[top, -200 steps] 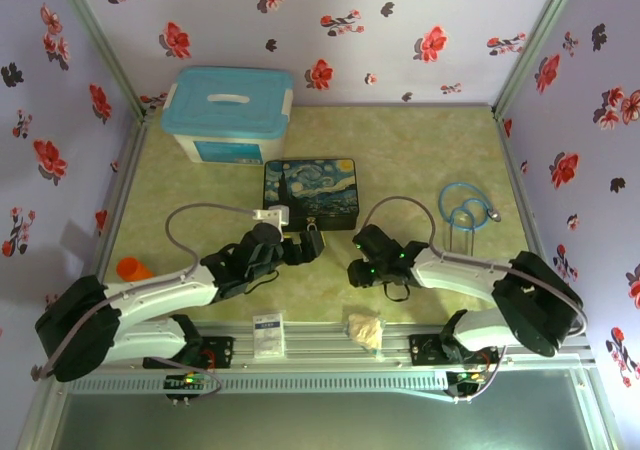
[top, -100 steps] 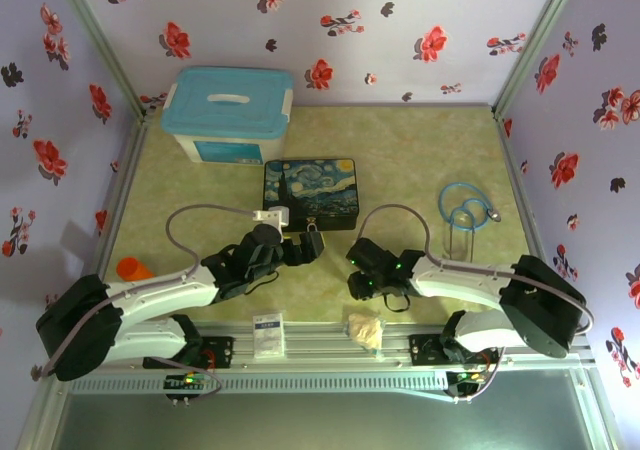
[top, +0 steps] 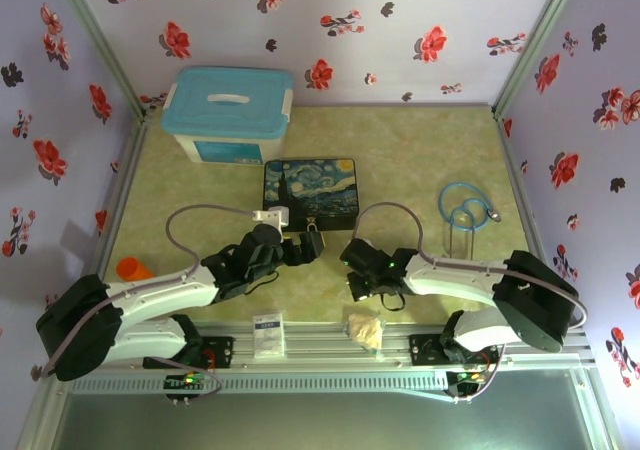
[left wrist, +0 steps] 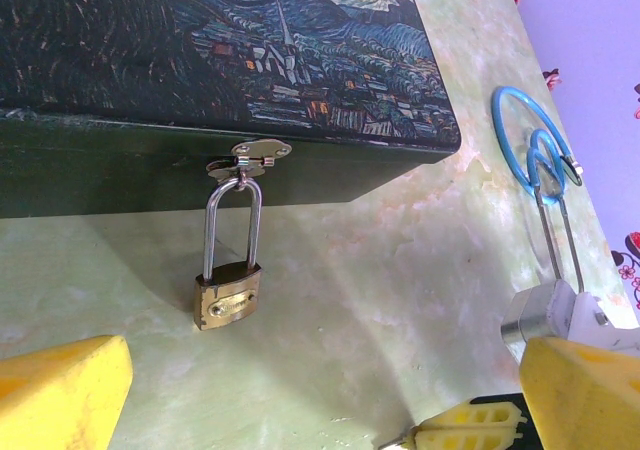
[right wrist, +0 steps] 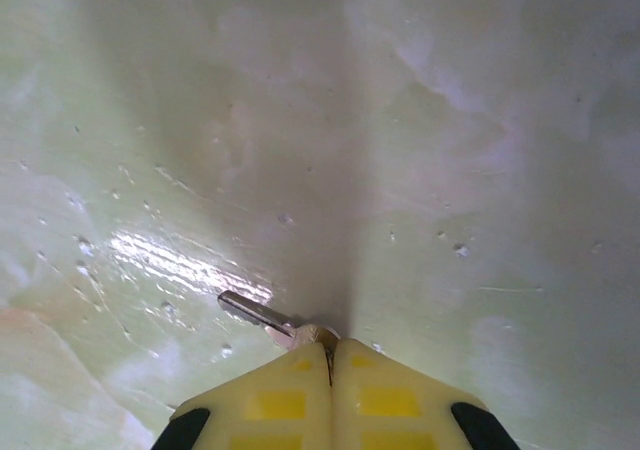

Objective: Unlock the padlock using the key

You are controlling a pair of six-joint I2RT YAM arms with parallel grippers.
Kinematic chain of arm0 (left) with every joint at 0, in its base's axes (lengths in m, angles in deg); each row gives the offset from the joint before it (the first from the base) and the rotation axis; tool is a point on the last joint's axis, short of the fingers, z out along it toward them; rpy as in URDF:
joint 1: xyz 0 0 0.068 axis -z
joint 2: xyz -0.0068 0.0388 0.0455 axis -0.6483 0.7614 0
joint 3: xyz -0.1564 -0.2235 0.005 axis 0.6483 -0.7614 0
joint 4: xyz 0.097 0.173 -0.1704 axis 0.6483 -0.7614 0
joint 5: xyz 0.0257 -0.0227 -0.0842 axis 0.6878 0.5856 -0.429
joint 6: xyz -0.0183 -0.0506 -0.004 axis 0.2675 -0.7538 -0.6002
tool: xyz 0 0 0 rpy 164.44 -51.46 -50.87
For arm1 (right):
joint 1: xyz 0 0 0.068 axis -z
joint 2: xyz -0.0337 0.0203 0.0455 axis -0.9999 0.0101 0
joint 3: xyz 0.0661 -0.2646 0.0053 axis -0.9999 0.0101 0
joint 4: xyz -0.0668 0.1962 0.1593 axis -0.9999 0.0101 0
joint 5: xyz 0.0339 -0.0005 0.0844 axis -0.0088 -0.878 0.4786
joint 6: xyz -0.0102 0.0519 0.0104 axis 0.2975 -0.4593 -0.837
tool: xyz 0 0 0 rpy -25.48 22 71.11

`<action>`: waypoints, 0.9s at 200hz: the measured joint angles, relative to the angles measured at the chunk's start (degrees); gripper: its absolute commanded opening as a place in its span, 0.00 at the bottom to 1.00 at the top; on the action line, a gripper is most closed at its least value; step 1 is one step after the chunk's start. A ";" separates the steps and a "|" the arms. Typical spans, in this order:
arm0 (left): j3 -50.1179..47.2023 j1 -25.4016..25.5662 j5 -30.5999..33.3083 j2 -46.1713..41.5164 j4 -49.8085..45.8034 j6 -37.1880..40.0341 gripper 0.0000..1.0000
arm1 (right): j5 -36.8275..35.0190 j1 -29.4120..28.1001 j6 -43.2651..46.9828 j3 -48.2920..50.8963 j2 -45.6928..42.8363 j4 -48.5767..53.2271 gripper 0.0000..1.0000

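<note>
Left wrist, padlock: we see the small brass padlock with a thin silver shackle (left wrist: 228, 295) hanging from the clasp of the dark starry-night box (left wrist: 200, 70), its body resting on the pale green table (left wrist: 400, 300).
Left wrist, left gripper: the left gripper (left wrist: 320, 400) stands wide open and empty, its yellow pads either side of the padlock and short of it.
Left wrist, padlock handling: we judge it small, hard and free to swing on the clasp, so the body needs pinching by its flat sides before any key goes in.
Right wrist, key: the thin dull silver key (right wrist: 262, 315) sits at the table surface, its blade pointing left.
Right wrist, right gripper: the right gripper (right wrist: 330, 355) is closed, its pads pinching the key's head end.
Right wrist, key handling: we judge it light, stiff and slick. The head is the right hold because it leaves the blade free, though it may twist between the pads.
Top view, layout: the box lies mid-table, with both grippers just in front of it.
Top view, change: against a second ago, we see the right wrist shifted only slightly, toward the front of the table, while the left arm is unchanged.
</note>
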State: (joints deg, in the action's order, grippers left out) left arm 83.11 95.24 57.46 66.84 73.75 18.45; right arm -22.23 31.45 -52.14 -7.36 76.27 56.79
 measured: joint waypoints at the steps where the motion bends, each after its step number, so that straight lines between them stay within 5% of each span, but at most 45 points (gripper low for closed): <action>1: 0.00 0.00 0.00 0.00 0.00 -0.02 1.00 | 0.02 0.00 -0.04 0.02 -0.02 -0.04 0.00; 63: -0.87 0.02 -0.37 0.02 1.11 -2.32 0.97 | 5.14 1.81 -4.44 3.15 -3.89 -4.46 0.00; 72: -1.31 0.02 -0.94 0.02 1.73 -3.13 0.90 | 6.05 2.45 -5.31 3.32 -4.98 -5.05 0.00; 134: -6.86 6.67 2.99 -5.09 13.20 -13.53 0.87 | 9.22 4.00 -10.75 3.21 -11.72 -10.23 0.00; 180: -7.13 7.08 2.93 0.63 20.70 -16.57 0.74 | 10.05 4.00 -13.73 0.76 -14.03 -12.26 0.00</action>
State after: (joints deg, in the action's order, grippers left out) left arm 75.99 102.32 60.39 67.48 94.45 1.88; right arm -12.18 35.45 -65.87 -6.59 62.23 44.52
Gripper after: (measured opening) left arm 0.782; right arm 0.039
